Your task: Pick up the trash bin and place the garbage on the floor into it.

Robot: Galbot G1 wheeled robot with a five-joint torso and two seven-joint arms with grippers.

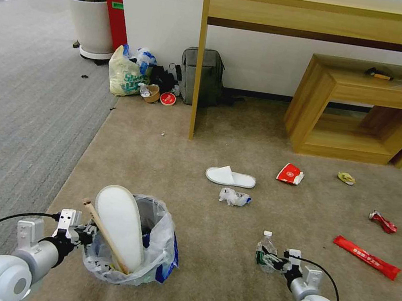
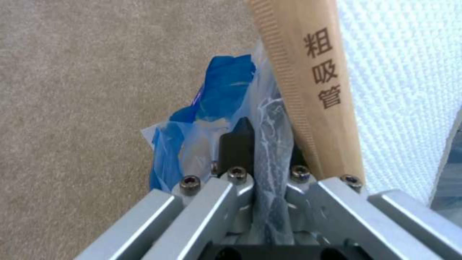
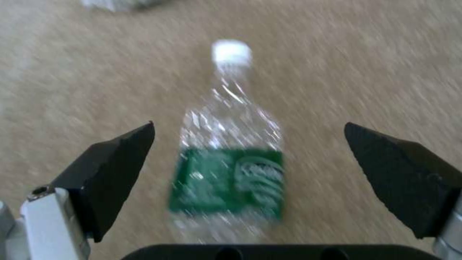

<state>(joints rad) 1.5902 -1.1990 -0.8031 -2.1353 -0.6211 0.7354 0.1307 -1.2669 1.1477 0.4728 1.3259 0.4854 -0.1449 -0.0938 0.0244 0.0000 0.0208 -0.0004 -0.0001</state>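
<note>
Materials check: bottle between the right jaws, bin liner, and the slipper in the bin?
Bottle: thin clear plastic, glossy and crumpled, with a green label and white cap; it lies between the right gripper's open jaws.
Bin liner: translucent plastic film, crinkled, with blue print, pinched by the left gripper.
Slipper: white, probably fabric, judging by its dimpled weave.

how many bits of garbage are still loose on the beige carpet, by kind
white slipper: 1
plastic bottle, between the open right pincer fingers: 1
crumpled clear plastic wrapper: 1
red paper cup: 1
yellow wrapper: 1
red wrappers: 2
total: 7
</note>
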